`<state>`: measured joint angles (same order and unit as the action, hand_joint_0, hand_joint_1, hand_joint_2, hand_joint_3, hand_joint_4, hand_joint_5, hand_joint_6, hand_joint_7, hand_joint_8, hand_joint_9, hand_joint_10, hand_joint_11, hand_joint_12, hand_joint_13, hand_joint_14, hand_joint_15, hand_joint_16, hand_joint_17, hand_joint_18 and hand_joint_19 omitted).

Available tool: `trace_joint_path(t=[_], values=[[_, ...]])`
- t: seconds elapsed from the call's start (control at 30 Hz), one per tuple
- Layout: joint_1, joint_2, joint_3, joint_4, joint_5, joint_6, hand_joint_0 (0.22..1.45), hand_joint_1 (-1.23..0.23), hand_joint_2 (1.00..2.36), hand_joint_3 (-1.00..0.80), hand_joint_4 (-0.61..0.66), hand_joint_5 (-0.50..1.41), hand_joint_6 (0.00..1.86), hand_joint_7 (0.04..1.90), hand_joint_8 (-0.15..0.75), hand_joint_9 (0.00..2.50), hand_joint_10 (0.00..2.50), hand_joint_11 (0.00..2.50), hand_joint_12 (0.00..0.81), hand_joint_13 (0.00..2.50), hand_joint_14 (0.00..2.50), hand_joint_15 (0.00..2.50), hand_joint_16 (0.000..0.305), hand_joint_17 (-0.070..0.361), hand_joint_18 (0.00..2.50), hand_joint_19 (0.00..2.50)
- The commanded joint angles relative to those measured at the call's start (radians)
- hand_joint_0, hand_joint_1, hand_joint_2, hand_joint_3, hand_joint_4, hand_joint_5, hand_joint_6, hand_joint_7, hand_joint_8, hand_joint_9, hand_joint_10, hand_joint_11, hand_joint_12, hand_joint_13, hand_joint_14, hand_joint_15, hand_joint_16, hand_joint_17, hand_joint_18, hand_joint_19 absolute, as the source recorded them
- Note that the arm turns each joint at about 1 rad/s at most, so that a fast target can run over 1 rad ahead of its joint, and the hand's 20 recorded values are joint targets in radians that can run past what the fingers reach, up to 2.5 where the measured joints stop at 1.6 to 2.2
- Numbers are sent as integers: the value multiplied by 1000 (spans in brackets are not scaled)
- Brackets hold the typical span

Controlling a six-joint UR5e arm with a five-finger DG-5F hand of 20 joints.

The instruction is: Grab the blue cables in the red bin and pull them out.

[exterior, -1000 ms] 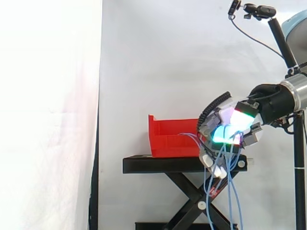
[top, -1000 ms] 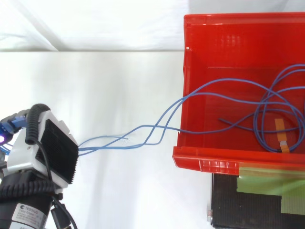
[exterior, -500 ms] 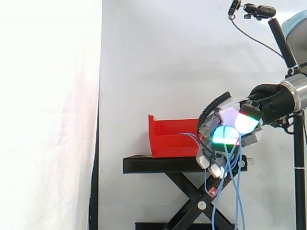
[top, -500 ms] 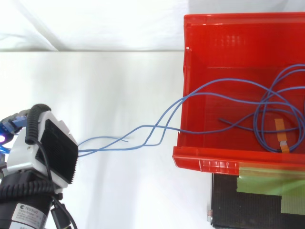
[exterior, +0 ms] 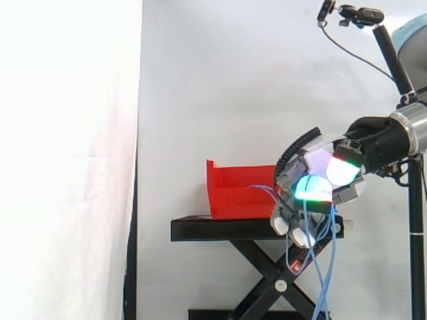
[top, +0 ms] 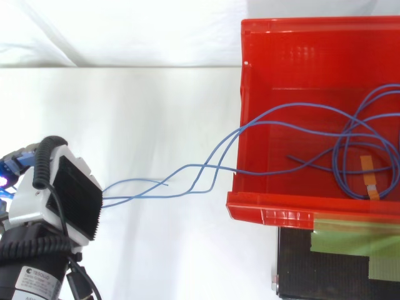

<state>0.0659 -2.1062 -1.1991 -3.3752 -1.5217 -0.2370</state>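
Glossy red plastic bin (top: 294, 56); thin blue cables (top: 187, 172), one banded with a small orange tag (top: 369, 175). The hand's (top: 69, 195) pads (exterior: 312, 188) glow cyan, white and green. Black metal stand (exterior: 220, 229), pale green tape strip (top: 350, 240), plain white curtain (exterior: 233, 80).

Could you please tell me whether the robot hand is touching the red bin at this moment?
Apart. The top view shows a broad stretch of white surface between the robot hand and the red bin, bridged by the blue cables.

Robot lab setup: white curtain (exterior: 213, 87) bg, black scissor-lift stand (exterior: 220, 230), cam (exterior: 360, 15) on pole.
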Motion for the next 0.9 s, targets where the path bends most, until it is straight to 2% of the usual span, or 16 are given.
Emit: trace_joint_path(t=[0.0,0.23,0.43,0.87], values=[[0,0,1,0,0,0,744,-1142,1000,-1000,259,461,1053,304,239,615,23,589,345,753,21,512,54,121,649,585],[0,0,0,2,0,0,691,-1017,1000,-1000,249,601,776,418,253,648,22,563,352,761,22,508,57,127,653,595],[0,0,1,0,0,0,668,-952,1000,-1000,252,684,630,492,260,677,22,562,362,771,21,507,58,129,658,606],[0,0,0,5,0,-2,649,-903,1000,-1000,258,812,524,579,272,758,21,549,369,797,20,503,58,130,683,606]])
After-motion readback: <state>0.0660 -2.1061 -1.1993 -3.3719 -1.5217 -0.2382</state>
